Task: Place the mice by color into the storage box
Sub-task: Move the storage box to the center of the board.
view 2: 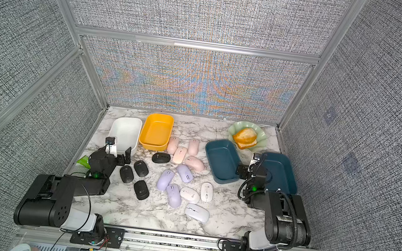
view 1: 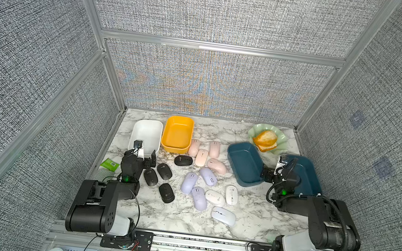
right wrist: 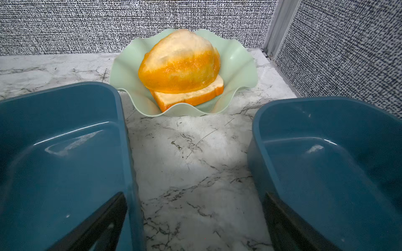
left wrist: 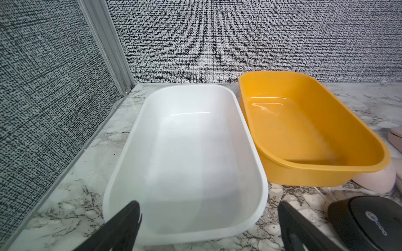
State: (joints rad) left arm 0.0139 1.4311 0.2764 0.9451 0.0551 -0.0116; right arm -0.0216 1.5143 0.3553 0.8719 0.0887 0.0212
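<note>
Mice lying colour-clustered beside yellow box, probably easing sorting; left claw and right claw both hanging spread, gripping nothing.

Desk, my view. Back left: left boxes, side by side; my left hand at the outer one's near end. Right: right boxes, my right hand over their gap. Behind them: bowl, bread inside. Middle: mice. Left edge: packet.
</note>
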